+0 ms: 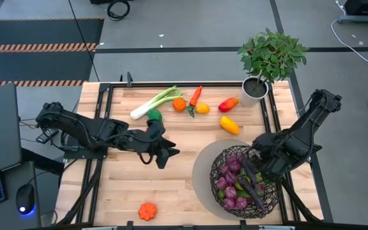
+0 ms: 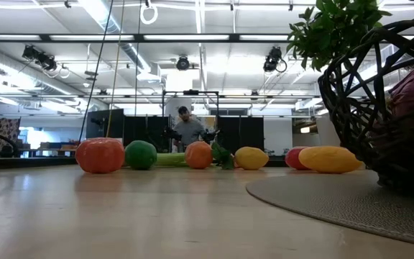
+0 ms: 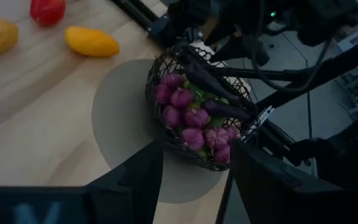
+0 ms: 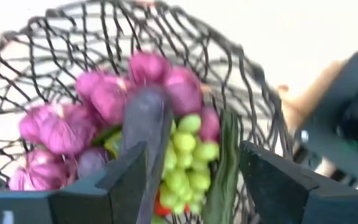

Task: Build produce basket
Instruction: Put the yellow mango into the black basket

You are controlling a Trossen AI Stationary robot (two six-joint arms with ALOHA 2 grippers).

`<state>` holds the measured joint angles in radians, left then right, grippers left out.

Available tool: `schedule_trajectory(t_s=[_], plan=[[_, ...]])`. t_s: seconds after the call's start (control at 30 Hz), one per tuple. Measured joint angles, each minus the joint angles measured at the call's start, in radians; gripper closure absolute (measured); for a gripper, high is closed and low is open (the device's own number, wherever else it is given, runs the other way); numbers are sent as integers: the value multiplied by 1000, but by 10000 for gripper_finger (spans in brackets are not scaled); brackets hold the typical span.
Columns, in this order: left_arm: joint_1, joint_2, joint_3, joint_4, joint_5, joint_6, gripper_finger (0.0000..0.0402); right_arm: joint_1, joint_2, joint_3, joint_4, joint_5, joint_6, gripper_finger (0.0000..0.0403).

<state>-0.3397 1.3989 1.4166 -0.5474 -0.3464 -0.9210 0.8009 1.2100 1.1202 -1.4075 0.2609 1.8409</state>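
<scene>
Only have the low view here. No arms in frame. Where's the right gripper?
Observer: Right gripper is over the basket, fingers open above a dark eggplant.
Operator: Left one?
Observer: Left gripper hovers mid-table, open and empty.
Operator: What's in the basket? I see mesh and something purple.
Observer: Purple pieces, green grapes and a dark green cucumber.
Operator: Anything left on the near side of the table?
Observer: One small orange pumpkin, alone near the front edge.

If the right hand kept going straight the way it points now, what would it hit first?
Most likely the dark eggplant lying on top of the produce in the basket; the open right hand points straight down at it, though depth is unclear.
</scene>
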Motion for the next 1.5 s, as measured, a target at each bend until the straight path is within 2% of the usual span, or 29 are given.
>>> schedule_trajectory(t_s=[0.23, 0.37, 0.53, 0.67, 0.73, 0.87, 1.1, 1.27, 1.4, 1.5], plan=[[38, 54, 0, 11, -16, -145, 218, -125, -32, 0, -12, 20, -238, 148], [49, 93, 0, 99, -27, -173, 225, -230, -39, 0, -11, 77, -386, 148], [64, 119, 0, 245, -25, -60, 228, -408, -43, 0, 42, 85, -583, 148], [123, 117, 0, 221, -19, 51, 229, -547, -44, 0, 125, 43, -711, 148], [170, 108, 0, 187, 34, 85, 230, -612, -43, 0, 162, 29, -745, 148], [272, 92, 0, 110, 204, 167, 230, -733, -25, 0, 185, 21, -870, 148], [410, 91, 0, 77, 496, 353, 230, -915, 41, 0, 201, -87, -954, 142], [481, 91, 0, 44, 596, 431, 230, -969, 115, 0, 230, -174, -987, 113], [524, 91, 0, 28, 674, 436, 230, -987, 181, 0, 228, -169, -1055, 78], [542, 91, 0, 26, 689, 436, 230, -1004, 223, 0, 227, -120, -1125, 51]])
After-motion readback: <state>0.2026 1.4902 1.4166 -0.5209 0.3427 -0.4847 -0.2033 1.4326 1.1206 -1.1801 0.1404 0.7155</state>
